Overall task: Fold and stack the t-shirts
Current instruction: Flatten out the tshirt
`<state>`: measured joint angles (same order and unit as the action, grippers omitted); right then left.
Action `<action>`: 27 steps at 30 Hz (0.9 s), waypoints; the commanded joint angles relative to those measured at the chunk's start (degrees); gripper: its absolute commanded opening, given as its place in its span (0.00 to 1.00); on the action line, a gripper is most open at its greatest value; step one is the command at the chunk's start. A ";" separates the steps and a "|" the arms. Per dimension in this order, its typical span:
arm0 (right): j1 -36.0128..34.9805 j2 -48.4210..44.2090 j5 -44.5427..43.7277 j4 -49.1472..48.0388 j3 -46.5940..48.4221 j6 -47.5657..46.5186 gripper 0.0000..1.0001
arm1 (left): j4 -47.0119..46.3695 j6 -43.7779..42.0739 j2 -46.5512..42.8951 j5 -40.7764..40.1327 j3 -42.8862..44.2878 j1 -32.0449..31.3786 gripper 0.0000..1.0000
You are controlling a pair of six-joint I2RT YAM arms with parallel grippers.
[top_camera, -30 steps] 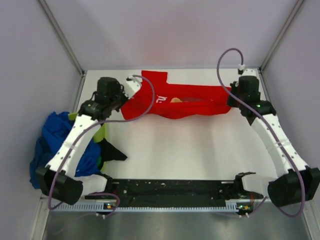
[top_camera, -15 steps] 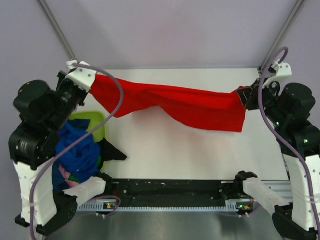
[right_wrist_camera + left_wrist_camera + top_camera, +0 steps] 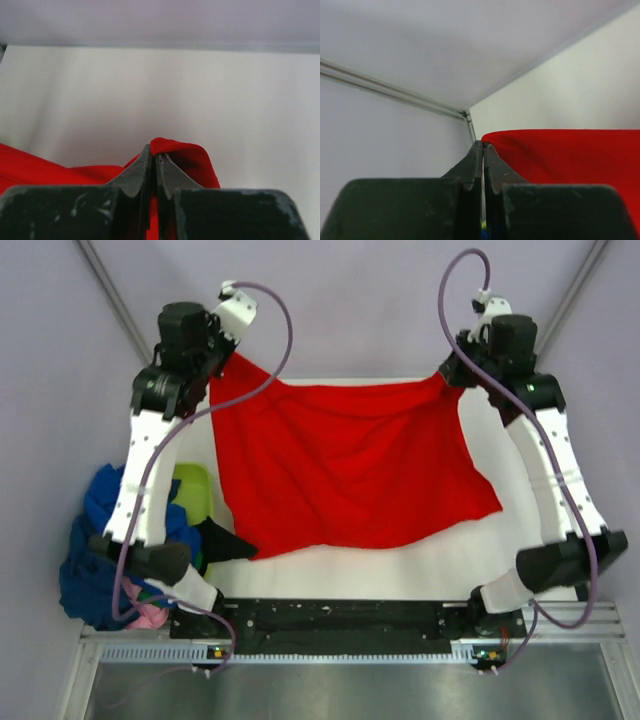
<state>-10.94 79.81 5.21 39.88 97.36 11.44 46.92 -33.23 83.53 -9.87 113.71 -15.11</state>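
The bright red t-shirt (image 3: pixel 350 465) hangs spread out between both arms, its plain side up and its lower edge trailing toward the front of the table. My left gripper (image 3: pixel 218 368) is shut on its far left corner; in the left wrist view the red cloth (image 3: pixel 560 155) runs off from the closed tips (image 3: pixel 483 145). My right gripper (image 3: pixel 447 375) is shut on the far right corner; the right wrist view shows red cloth (image 3: pixel 185 152) bunched at the closed tips (image 3: pixel 153 150). No print shows.
A heap of other t-shirts lies in a lime-green bin off the table's left edge: royal blue (image 3: pixel 95 540), a black piece (image 3: pixel 220 540) and a bit of pink (image 3: pixel 145 615). The white table (image 3: pixel 530 465) ends at side walls and a black rail (image 3: pixel 340 615) in front.
Both arms have carried the red t-shirt up and toward the back wall. It went from a bunched strip to a wide sheet spread between the grippers.
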 commanded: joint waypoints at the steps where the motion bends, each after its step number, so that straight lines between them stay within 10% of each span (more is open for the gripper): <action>1: 2.76 12.71 -3.46 -8.15 22.91 -0.46 0.00 | -11.50 -0.60 11.89 -3.94 23.44 3.42 0.00; 9: 5.84 14.07 -5.57 -8.94 36.78 -2.20 0.00 | -23.55 -6.50 8.68 -0.43 20.51 3.86 0.00; 21: 4.97 0.52 2.70 -12.10 -19.80 -7.76 0.00 | -17.56 -7.10 -7.22 18.12 -28.76 3.78 0.00; 27: 1.71 11.13 -2.38 -13.18 -27.15 -6.27 0.55 | -20.46 -6.06 -6.80 19.89 -52.08 3.78 0.00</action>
<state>-7.40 86.39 6.87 27.35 68.16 4.19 28.21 -39.59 76.90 6.59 69.60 -11.66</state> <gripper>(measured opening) 0.446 0.007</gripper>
